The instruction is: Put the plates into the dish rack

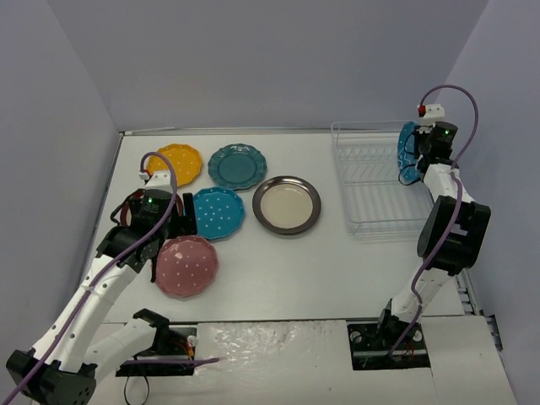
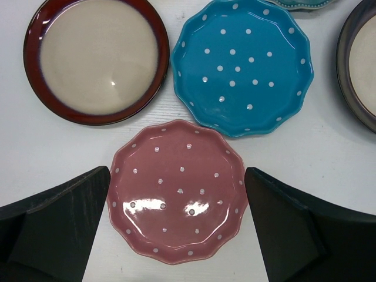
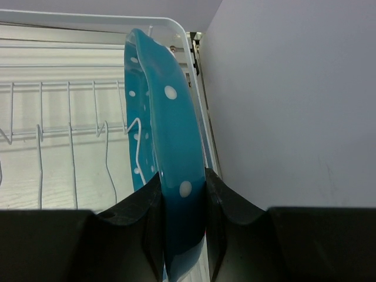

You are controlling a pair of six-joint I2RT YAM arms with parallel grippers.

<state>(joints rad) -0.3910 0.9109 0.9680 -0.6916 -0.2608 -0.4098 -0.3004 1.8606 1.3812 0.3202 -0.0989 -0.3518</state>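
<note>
- Overhead, the right gripper [image 1: 419, 150] was clamped on a blue dotted plate [image 1: 407, 152]. It held the plate on edge at the upper right of the frame, over the far right corner of the dish rack [image 1: 354, 226]. The rack's long axis ran top to bottom, and no other plate showed in it.
- Overhead too, the left gripper [image 1: 171, 243] was spread wide above the pink plate [image 1: 190, 268] at lower left. A yellow plate [image 1: 177, 164], a teal plate [image 1: 237, 166], a second blue plate [image 1: 218, 213] and a dark-rimmed cream plate [image 1: 286, 205] lay flat at centre left, well apart from the rack. The left arm was the nearer one to all of them.
- From the left wrist, the pink plate lay flat at bottom centre, with the fingers [image 2: 53, 229] just outside its left and right edges. The second blue plate sat just beside its upper edge, and a maroon-rimmed plate [image 2: 97, 59] lay at upper left. Room for a grip looked tightest along that upper edge.
- From the right wrist, the held plate stood upright and edge-on up the middle of the frame, pinched at its lower rim. Divider wires stood to the left, and one crossed its face. The rack's rim ran just to the right, with the wall beyond, so little room showed on that side. Its bottom edge was hidden, so whether it sat in a slot could not be told.
</note>
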